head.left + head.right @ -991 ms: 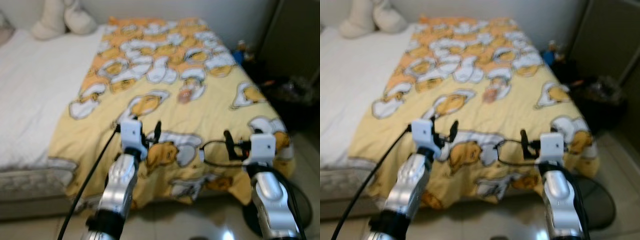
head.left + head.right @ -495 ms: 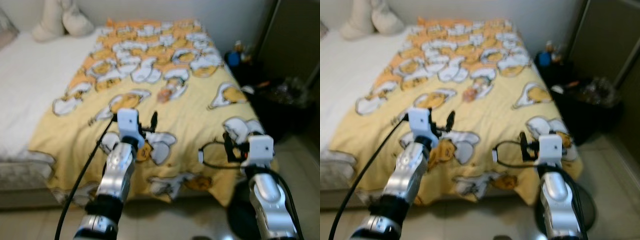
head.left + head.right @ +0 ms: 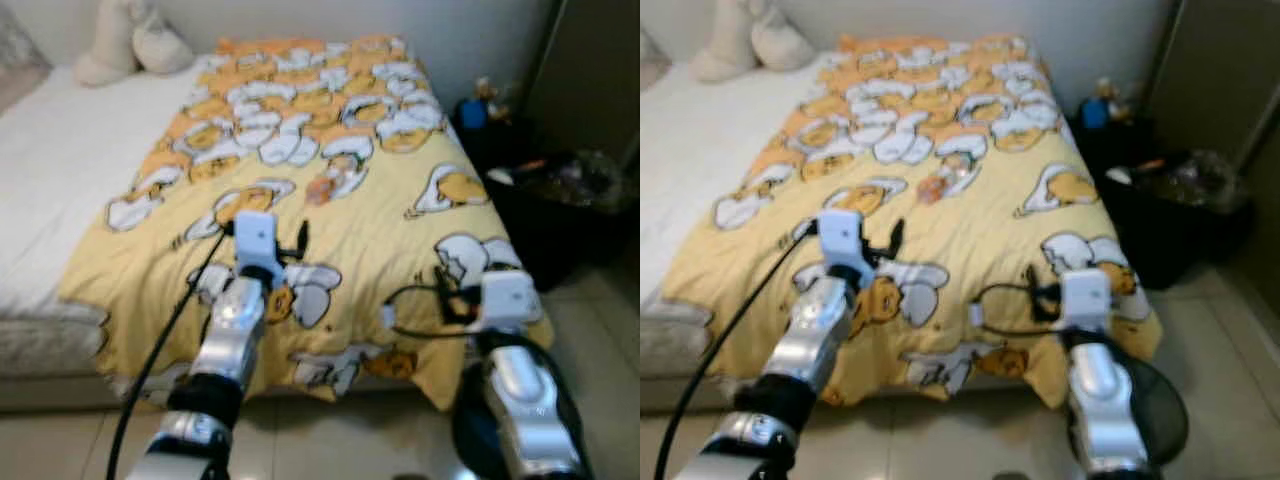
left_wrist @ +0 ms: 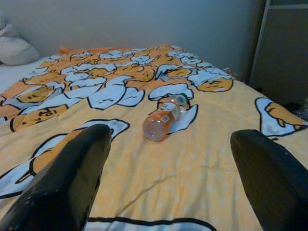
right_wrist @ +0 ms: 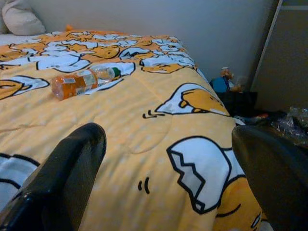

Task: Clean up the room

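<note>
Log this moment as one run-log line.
scene: bottle lying on yellow blanket | left gripper: open, over blanket, short of bottle | right gripper: open, over blanket corner | phase: approach

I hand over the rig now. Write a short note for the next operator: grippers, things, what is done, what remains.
Left gripper: open, empty, held over the near part of the yellow blanket.
Right gripper: open, empty, over the blanket's near right corner.
Orange bottle: lying on its side mid-blanket, ahead of the left gripper, untouched.
Black bin: on the floor, right of the bed.
Done: nothing picked up yet.
Left: grasp the bottle and clear it, probably with the left gripper.
</note>
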`<state>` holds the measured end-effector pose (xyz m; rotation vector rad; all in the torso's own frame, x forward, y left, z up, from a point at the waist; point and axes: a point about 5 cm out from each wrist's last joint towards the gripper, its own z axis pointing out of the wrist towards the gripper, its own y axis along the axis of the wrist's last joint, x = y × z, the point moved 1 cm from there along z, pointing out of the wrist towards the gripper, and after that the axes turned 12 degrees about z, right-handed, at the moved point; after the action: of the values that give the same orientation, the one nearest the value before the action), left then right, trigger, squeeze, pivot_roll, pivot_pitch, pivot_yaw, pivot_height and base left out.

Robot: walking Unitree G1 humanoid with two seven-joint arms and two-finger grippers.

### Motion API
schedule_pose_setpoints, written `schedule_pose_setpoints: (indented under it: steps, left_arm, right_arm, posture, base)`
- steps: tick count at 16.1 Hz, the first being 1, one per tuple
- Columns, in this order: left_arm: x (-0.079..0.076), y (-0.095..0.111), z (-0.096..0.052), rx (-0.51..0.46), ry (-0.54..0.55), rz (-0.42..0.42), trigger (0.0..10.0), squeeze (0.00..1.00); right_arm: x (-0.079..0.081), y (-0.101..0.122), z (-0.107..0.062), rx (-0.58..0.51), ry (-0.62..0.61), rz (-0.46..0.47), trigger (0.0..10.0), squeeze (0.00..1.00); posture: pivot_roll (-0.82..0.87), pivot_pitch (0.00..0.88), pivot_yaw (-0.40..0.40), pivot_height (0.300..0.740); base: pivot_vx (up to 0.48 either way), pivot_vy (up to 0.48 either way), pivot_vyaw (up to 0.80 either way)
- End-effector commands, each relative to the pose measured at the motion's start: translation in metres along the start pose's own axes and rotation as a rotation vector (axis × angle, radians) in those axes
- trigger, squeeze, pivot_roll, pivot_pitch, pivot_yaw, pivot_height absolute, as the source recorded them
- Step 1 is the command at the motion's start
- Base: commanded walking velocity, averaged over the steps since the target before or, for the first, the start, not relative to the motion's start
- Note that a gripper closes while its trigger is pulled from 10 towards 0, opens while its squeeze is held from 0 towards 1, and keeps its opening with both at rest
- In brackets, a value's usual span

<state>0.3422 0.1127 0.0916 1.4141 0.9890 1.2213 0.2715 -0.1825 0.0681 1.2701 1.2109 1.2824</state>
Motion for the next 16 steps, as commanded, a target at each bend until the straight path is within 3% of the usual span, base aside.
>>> schedule_pose_setpoints:
  steps: [1, 11, 13, 16]
  left_arm:
    - [0.002, 0.006, 0.005, -0.015, 0.013, 0.002, 10.0, 0.0]
    - [-0.003, 0.013, 0.013, -0.049, -0.026, 0.06, 10.0, 0.0]
    - [-0.011, 0.019, 0.017, -0.07, -0.059, 0.072, 10.0, 0.0]
    - [-0.033, 0.03, 0.025, -0.095, -0.149, 0.096, 10.0, 0.0]
  right_arm:
    - [-0.004, 0.004, 0.003, -0.018, -0.004, -0.015, 10.0, 0.0]
    - [-0.006, 0.004, 0.002, -0.018, 0.003, -0.006, 10.0, 0.0]
    - [-0.006, 0.004, 0.0, -0.02, 0.0, -0.01, 10.0, 0.0]
    - [-0.009, 0.0, -0.005, 0.012, -0.027, -0.014, 10.0, 0.0]
  posture:
    - [-0.29, 0.0, 0.105, 0.74]
    - [-0.31, 0.0, 0.114, 0.74]
    - [-0.32, 0.0, 0.119, 0.74]
    - [-0.34, 0.0, 0.12, 0.74]
  base:
    - [0.48, 0.0, 0.0]
    - [0.48, 0.0, 0.0]
    - [0.48, 0.0, 0.0]
    - [0.48, 0.0, -0.38]
